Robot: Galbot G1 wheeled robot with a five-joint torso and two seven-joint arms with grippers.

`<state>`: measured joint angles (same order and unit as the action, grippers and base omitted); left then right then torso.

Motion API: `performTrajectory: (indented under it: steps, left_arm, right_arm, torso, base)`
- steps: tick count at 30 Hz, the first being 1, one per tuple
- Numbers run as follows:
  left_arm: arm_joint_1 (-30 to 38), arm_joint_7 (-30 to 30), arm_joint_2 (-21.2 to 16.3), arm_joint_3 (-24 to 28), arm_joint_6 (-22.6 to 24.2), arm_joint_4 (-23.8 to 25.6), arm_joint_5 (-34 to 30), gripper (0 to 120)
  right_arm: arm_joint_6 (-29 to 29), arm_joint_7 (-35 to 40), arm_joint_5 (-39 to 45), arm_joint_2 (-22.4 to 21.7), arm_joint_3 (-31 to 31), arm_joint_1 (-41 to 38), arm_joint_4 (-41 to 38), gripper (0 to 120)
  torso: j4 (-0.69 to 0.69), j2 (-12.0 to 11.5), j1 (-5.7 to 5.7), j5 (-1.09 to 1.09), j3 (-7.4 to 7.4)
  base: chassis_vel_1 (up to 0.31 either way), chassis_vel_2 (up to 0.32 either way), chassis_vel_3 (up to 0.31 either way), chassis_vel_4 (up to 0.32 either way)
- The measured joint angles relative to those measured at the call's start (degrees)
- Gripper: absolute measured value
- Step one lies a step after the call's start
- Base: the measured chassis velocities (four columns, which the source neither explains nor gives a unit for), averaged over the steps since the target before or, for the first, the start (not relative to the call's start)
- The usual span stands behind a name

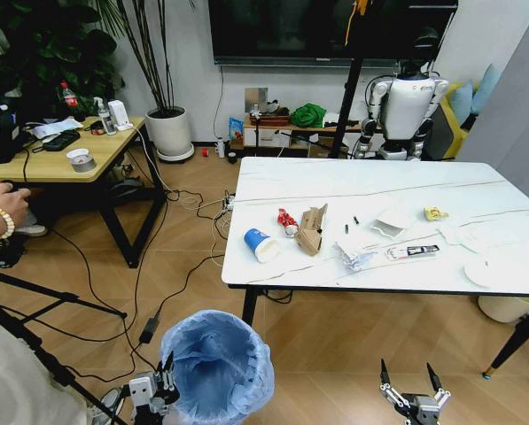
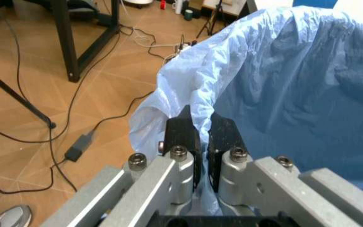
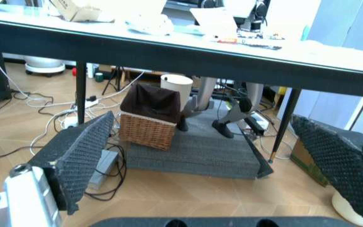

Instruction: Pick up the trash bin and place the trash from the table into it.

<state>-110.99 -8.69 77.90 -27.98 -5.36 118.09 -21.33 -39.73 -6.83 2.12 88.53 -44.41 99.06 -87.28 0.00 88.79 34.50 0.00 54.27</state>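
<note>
Left wrist view shows the left gripper point(image 2: 197, 135) pinched on the blue bag at the rim of the trash bin point(image 2: 282, 85), which seems to sit on the floor before the table point(image 1: 370, 190); the trash (cup point(image 1: 260, 244), torn carton point(image 1: 313, 230)) lies on top; the right gripper point(image 1: 409, 382) hangs low, fingers spread.

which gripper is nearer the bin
Left. The left gripper is shut on the bin liner at its rim, on the bin's left side. The right gripper hangs open well off to the bin's right, touching nothing.
</note>
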Motion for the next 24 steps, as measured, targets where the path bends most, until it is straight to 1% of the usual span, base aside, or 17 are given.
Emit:
performTrajectory:
  steps: [5,6,10,16,20,24]
  left_arm:
    - [0.2,-0.2,0.1,-0.1,-0.5,-0.6,1.0,0]
    - [0.2,-0.2,0.1,-0.1,-0.5,-0.6,1.0,0]
    - [0.3,-0.8,0.3,0.0,-1.1,-0.7,1.6,0]
    - [0.3,-0.9,0.4,-0.1,-1.1,-0.7,2.4,0]
    - [0.0,-1.0,0.3,-0.4,-1.0,-0.8,2.6,0]
    - [-0.4,-1.7,0.6,-1.0,-1.3,-0.9,2.5,0]
  right_arm:
    - [0.0,0.0,0.2,-0.2,-0.1,0.1,-0.1,100]
    - [0.0,0.0,0.2,-0.2,-0.1,0.1,-0.1,100]
    - [0.0,0.0,0.4,-0.2,-0.1,0.2,-0.2,100]
    - [-0.2,0.0,0.4,-0.2,-0.2,0.4,-0.2,100]
    - [-0.1,0.1,0.8,-0.3,0.1,0.9,-1.5,100]
    - [1.8,1.2,2.2,-1.8,1.8,3.0,-7.3,100]
  torso:
    - [0.0,2.2,0.98,0.0,1.21]
    - [0.0,2.2,0.98,0.0,1.21]
    - [0.0,3.5,1.61,0.0,1.85]
    - [0.0,3.6,1.69,0.0,1.91]
    - [0.0,3.5,1.66,0.01,1.85]
    - [0.0,3.3,1.58,0.0,1.75]
  base:
    - [0.0,0.0,0.0,0.0]
    - [0.0,0.0,0.0,0.0]
    - [0.0,0.0,0.0,0.0]
    - [0.0,0.0,0.0,0.0]
    - [0.0,0.0,0.0,0.0]
    - [0.0,0.0,0.0,0.0]
